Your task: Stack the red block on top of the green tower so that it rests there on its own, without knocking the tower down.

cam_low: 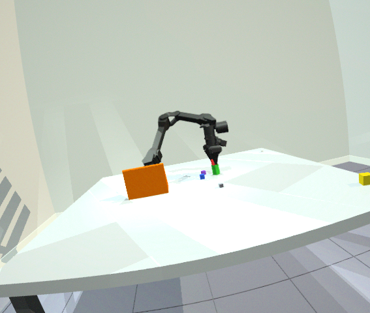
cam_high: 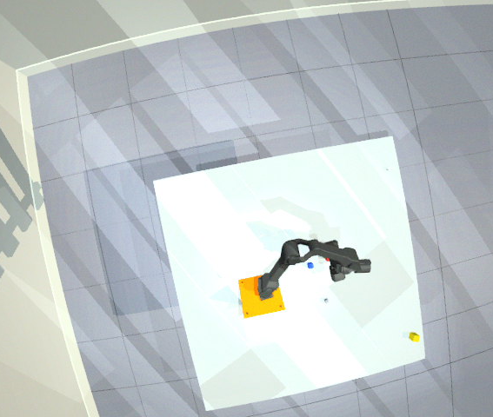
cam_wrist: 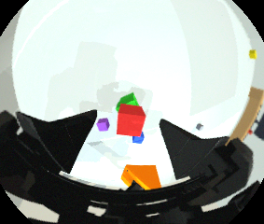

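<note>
From the exterior view, working left to right, I see the orange base block [cam_low: 145, 180], the purple cube [cam_low: 203, 172] and blue cube [cam_low: 201, 176], then the green tower [cam_low: 215, 169] with the red block [cam_low: 213, 162] on top of it, and a yellow cube [cam_low: 365, 178] far off right. My gripper [cam_low: 213, 158] hangs over the stack with its jaws spread wide, gripping nothing; the fingers flank the red block.

To do this well, I'd lift straight up, no sideways drift, so neither finger clips the block.

The wrist view shows the red block [cam_wrist: 131, 119] sitting slightly skewed over the green tower [cam_wrist: 127, 101]. The top view hides most of it beneath the arm.
</note>
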You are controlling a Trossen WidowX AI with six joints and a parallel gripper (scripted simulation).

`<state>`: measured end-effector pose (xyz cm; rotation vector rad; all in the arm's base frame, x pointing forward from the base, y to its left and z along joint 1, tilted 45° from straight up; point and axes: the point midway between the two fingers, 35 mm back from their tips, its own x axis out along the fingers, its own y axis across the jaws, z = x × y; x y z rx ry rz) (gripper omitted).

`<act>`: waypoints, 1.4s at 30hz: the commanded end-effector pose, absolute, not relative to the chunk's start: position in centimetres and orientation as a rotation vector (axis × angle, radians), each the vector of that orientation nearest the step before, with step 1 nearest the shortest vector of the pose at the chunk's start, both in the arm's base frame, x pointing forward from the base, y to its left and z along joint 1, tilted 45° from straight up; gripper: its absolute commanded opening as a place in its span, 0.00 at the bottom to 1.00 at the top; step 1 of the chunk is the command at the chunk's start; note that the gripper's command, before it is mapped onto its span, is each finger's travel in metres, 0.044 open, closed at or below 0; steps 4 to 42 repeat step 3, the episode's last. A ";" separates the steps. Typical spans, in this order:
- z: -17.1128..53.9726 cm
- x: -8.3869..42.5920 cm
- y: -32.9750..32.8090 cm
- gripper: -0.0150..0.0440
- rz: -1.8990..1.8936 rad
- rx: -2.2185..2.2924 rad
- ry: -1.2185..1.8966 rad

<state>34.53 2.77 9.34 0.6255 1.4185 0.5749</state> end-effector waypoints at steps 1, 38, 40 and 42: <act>9.3 34.5 2.8 1.00 0.575 0.626 1.418; 9.3 34.5 2.8 1.00 0.575 0.626 1.418; 9.3 34.5 2.8 1.00 0.575 0.626 1.418; 9.3 34.5 2.8 1.00 0.575 0.626 1.418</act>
